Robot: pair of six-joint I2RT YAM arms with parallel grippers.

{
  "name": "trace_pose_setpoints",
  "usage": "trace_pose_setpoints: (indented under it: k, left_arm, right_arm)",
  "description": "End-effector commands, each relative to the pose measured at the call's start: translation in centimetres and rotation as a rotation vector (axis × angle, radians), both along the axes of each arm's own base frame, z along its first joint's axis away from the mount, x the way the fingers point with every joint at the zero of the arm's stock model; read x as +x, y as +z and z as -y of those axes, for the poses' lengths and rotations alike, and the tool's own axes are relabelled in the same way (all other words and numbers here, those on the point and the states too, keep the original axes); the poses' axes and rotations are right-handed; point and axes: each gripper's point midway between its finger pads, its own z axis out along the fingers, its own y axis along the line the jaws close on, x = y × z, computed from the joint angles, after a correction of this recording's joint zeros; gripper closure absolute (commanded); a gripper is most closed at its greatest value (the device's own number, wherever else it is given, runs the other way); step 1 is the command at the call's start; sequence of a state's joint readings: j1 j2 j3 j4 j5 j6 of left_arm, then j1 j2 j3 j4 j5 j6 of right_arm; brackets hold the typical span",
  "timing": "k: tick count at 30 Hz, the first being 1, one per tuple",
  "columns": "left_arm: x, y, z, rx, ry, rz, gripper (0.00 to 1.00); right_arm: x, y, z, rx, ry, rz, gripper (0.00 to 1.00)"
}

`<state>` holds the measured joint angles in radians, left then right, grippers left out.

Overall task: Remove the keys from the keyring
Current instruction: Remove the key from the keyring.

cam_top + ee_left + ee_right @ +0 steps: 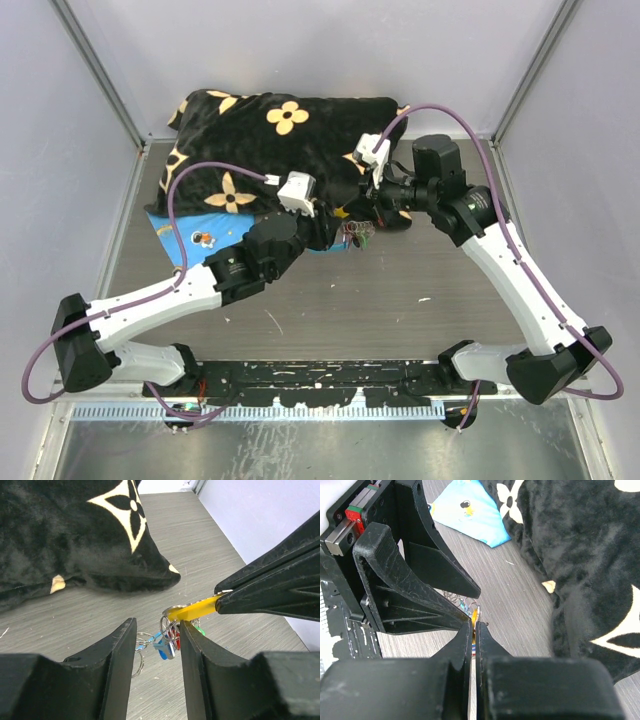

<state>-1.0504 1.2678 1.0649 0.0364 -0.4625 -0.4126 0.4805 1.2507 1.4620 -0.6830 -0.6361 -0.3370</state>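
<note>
Table [420, 295]: grey wood-grain surface that bears the blue sheet and the cushion.
Blue sheet [190, 235]: lies flat at the left, with a small cartoon figure printed on it. Its far edge runs under the cushion.
Cushion [280, 125]: black plush with cream flower motifs, lying across the far side. Its near corner is close to both grippers.
Left gripper [157, 625]: points in from the left, high over the table. Its jaws stand apart and grip nothing, and the bunch sits in the gap between them.
Left fingers [117, 665]: in the wrist view, this left-hand finger stands clear of the bunch. The right-hand one is just beside the yellow tab, but whether they touch cannot be told.
Keys [164, 652]: a tiny bunch with blue, red and green heads showing. It hangs between the left fingertips, just under the yellow tab.
Keyring [143, 639]: small grey metal rings linked together, with a light-blue part. They trail from the bunch toward the left-hand finger, and whether they rest on the table cannot be told.
Yellow tab [192, 611]: a thin flat strip held roughly level. One end is at the bunch and the other is in the right gripper.
Right gripper [473, 625]: points in from the right with its jaws together, clamped on the yellow tab. Its tips face the left gripper's and are very near them.
</note>
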Motion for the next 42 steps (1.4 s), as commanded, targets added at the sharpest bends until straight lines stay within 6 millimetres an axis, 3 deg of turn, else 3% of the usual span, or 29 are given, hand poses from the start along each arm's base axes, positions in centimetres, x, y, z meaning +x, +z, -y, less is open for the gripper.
trace_pose_setpoints:
  k: [1, 12, 18, 42]
  left_arm:
    - [0.7, 1.5, 0.7, -0.052, 0.001, -0.006, 0.6]
    - [0.1, 1.1, 1.0, -0.031, -0.04, -0.036, 0.61]
    - [0.8, 0.9, 0.7, -0.004, -0.002, -0.024, 0.62]
    - [1.7, 0.9, -0.9, 0.073, 0.049, 0.0, 0.87]
  right_arm:
    - [0.5, 3.0, -0.7, 0.077, 0.015, 0.077, 0.99]
    - [0.8, 3.1, -0.7, 0.083, 0.001, 0.065, 0.99]
    - [0.6, 3.2, -0.7, 0.089, 0.007, 0.062, 0.99]
    - [0.7, 3.0, -0.6, 0.089, 0.0, 0.058, 0.99]
